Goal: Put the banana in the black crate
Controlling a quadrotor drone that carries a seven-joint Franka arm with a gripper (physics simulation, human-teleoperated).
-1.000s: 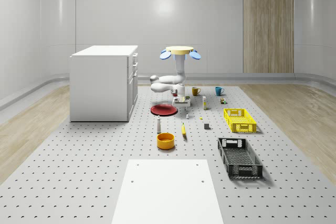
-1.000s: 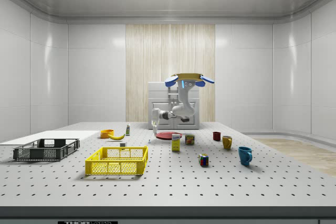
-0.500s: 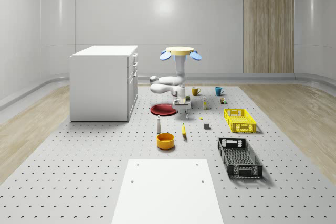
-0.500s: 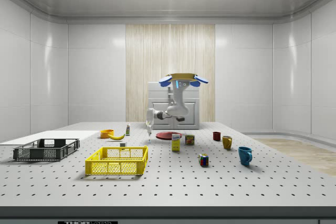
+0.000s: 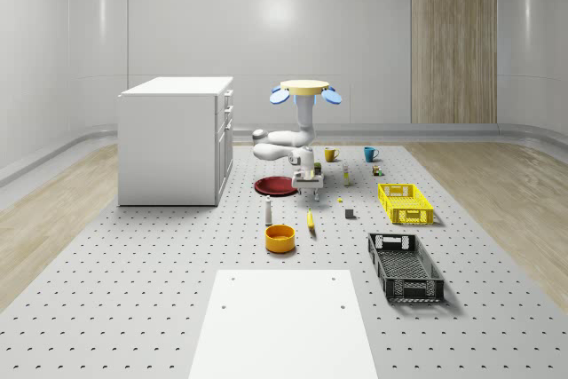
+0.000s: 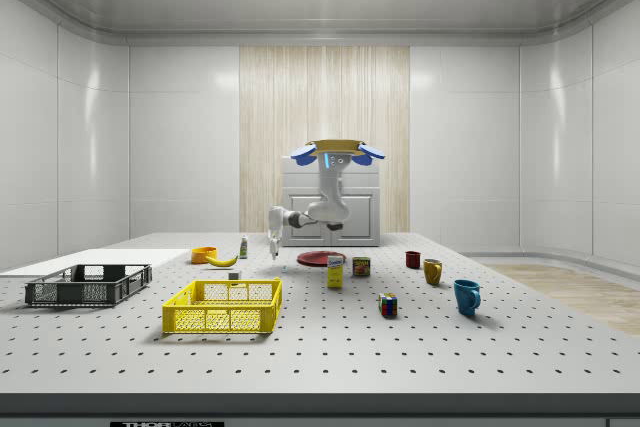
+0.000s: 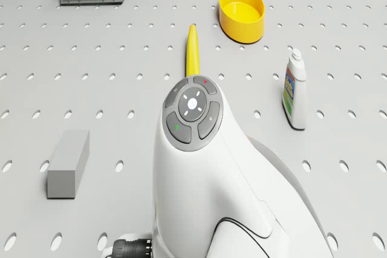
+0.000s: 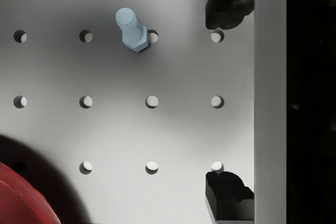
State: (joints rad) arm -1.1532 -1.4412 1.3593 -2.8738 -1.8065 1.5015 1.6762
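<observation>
The yellow banana (image 5: 311, 220) lies on the perforated table between the orange bowl (image 5: 280, 237) and a small grey block (image 5: 350, 213); it also appears in the side view (image 6: 222, 260) and ahead of the arm in the drone view (image 7: 192, 52). The black crate (image 5: 405, 265) stands toward the whole-scene view's front right, apart from the banana, at the side view's left (image 6: 88, 284). The drone (image 5: 303, 88) hovers over the table behind the banana. My gripper (image 5: 310, 189) points down just above the table, short of the banana. In the wrist view the gripper (image 8: 226, 100) is open over bare table, its fingertips (image 8: 226, 3) wide apart.
A red plate (image 5: 276, 185), a small bottle (image 5: 268, 210) and a bolt (image 8: 131, 29) lie close to the gripper. A yellow crate (image 5: 406, 202) is behind the black one. A white cabinet (image 5: 176, 139) stands at the left, mugs (image 5: 330, 154) at the back, a white board (image 5: 284, 321) in front.
The drone and arm have shifted toward the banana: to the side view's left and slightly nearer the whole-scene view's front. The gripper hangs closer to the banana. Objects have not moved.
</observation>
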